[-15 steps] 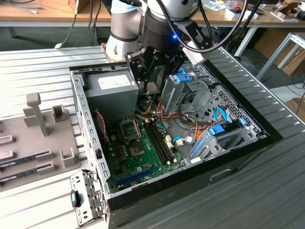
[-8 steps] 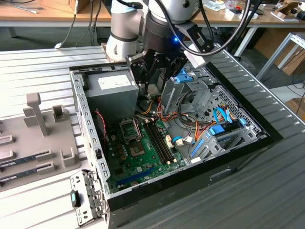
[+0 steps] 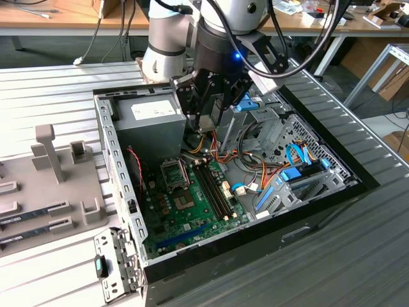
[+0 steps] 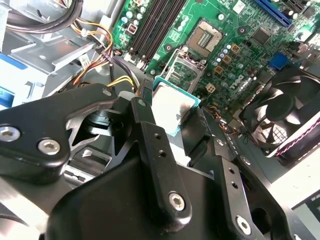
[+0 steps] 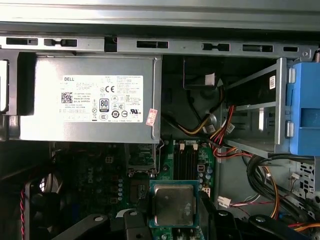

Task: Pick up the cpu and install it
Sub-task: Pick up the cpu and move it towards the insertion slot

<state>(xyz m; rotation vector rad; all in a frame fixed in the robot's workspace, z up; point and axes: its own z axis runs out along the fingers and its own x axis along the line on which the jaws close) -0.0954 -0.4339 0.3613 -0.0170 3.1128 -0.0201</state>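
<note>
End effector (image 3: 206,118) hangs above the open computer case (image 3: 121,166), just to the exterior view's right of the grey power supply (image 3: 150,114) — and it is clamped on the cpu (image 4: 172,107), silver top showing, green rim pinched between the two black fingers (image 4: 145,117). In the first wrist view the cpu (image 5: 173,205) sits right at the tips, off the motherboard (image 3: 192,204), touching nothing but the fingers. The metal-framed socket (image 3: 174,171) lies lower, toward the exterior view's left and nearer than the end effector, so chip and socket are apart and not lined up.

Trouble spots, as I judge them: the hold is on thin edges only, so a bump could let the chip slip or twist. It looks tilted in the second wrist view, and a crooked seat could bend the socket's contacts. Orange and yellow cables (image 3: 214,152) run just beside the end effector — a snag there could drag the chip off line.
</note>
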